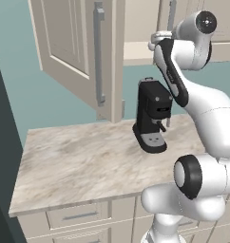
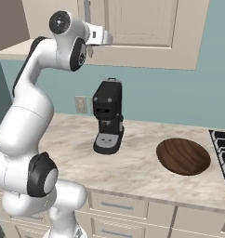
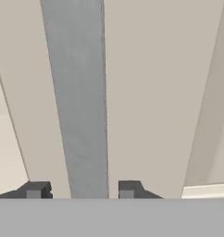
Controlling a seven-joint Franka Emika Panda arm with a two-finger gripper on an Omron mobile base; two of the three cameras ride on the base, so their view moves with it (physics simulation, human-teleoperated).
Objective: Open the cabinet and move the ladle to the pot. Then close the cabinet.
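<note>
The arm stands tall, elbow folded high, its wrist reaching level to the cabinet (image 2: 147,28) on the wall above the desk (image 1: 79,161). The pincer (image 3: 80,190) is released, one fingertip either side of the right door's grey handle (image 3: 77,102), not pressing it. The left door (image 1: 79,52) hangs swung open. A black coffee machine (image 1: 152,116) sits toward the desk's back edge; no writing is readable.

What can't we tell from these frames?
- Ladle: inside of the cabinet is screened by its open left door, left base view.
- Pot: the stove is cut off by the right base view's edge.
- Tool contact with the handle: fingertips cropped at the bottom, hand view.
</note>
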